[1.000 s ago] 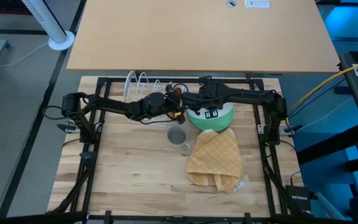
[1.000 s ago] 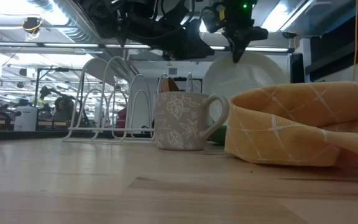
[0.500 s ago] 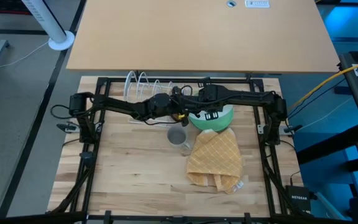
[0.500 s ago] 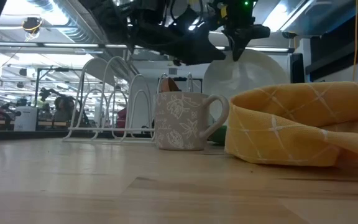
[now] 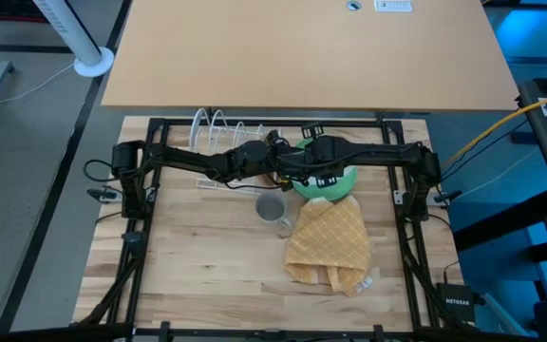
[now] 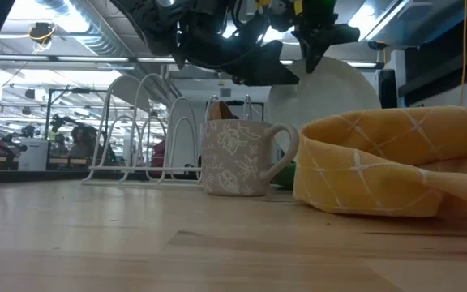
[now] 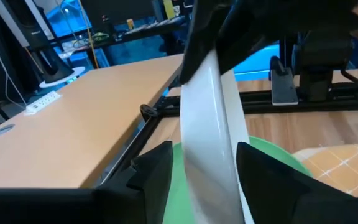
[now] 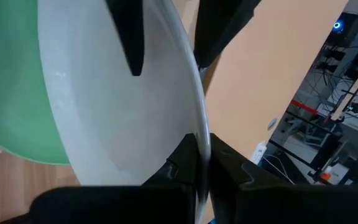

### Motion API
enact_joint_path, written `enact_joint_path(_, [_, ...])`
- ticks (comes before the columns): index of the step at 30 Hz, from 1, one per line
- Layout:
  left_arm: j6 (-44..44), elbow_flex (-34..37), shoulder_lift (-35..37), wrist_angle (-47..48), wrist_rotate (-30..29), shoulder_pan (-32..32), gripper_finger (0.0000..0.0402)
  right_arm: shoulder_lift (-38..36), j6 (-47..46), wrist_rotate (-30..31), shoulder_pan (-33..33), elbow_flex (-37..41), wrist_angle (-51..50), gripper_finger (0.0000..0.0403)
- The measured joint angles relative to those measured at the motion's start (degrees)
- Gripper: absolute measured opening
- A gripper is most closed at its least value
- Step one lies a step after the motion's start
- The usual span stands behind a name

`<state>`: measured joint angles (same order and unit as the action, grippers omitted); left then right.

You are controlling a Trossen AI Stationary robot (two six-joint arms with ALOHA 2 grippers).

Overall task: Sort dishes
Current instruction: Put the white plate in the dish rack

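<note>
Mid-handoff near the tabletop's back edge: right gripper (image 8: 199, 163) pinches the white plate (image 8: 110, 106), left gripper (image 7: 204, 168) straddles its rim, wide. Next I clamp left.

At frame centre, my two grippers meet at the upright white plate (image 6: 331, 85), wire rack (image 5: 218, 126) to its left; mug (image 5: 271, 208) and cloth (image 5: 329, 244) lie below.

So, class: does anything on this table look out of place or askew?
The yellow cloth lies crumpled, not folded. The white plate stands on edge off the rack, pinched by the right hand, with the left hand straddling its rim.
</note>
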<state>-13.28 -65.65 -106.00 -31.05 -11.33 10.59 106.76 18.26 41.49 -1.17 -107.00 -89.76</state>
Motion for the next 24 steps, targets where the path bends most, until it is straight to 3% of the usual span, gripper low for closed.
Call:
enact_joint_path(15, [-0.95, -0.04, 0.00, 0.35, -1.53, 0.02, 0.0019, 0.15, -2.74, 0.33, 0.33, 0.00, 0.28, 0.0025])
enact_joint_path(24, [-0.92, -0.04, 0.00, 0.97, -1.25, -0.07, 0.0004, 0.22, -2.61, -1.95, 0.48, 0.00, -0.29, 0.0093])
